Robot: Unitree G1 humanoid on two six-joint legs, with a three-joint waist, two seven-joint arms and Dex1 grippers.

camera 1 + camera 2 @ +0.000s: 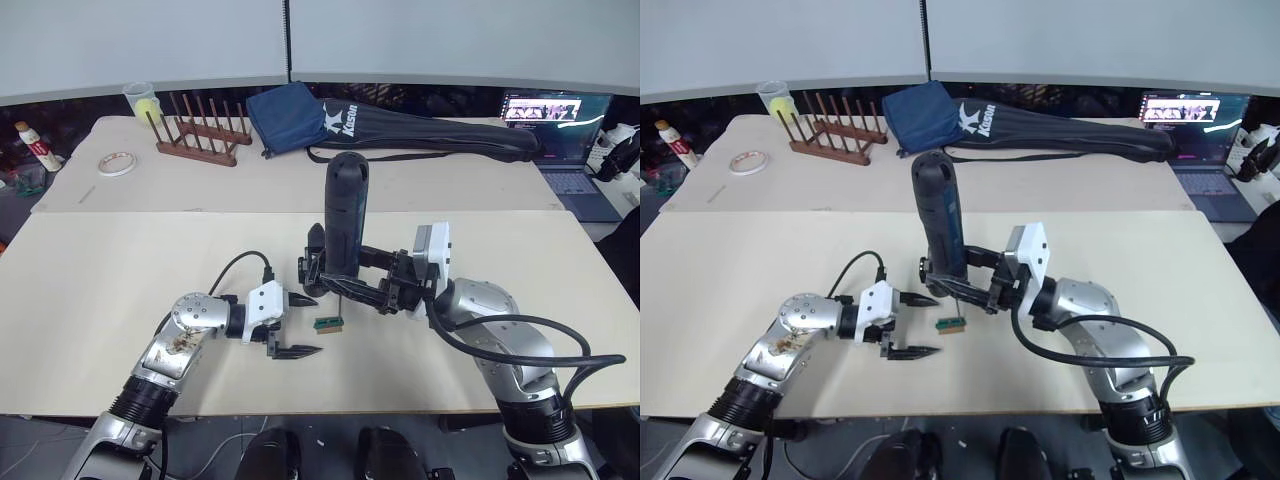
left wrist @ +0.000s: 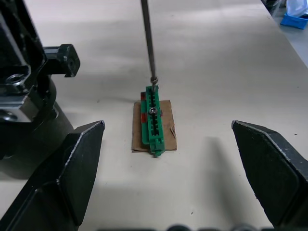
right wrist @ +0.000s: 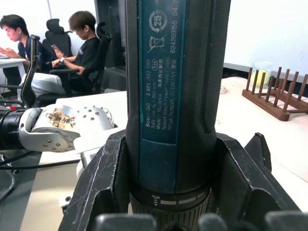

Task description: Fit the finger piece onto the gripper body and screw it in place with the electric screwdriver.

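Beige table (image 1: pixel 100 300) under spread-fingered left gripper (image 1: pixel 297 325), right gripper (image 1: pixel 345 280) clutching upright electric screwdriver (image 1: pixel 345 215).

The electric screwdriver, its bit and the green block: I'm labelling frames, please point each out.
electric screwdriver (image 1: pixel 346 215): left eye view, middle of the handle.
bit (image 2: pixel 147 43): left wrist view, on the thin shaft.
green block (image 2: pixel 154 120): left wrist view, its ribbed top face.
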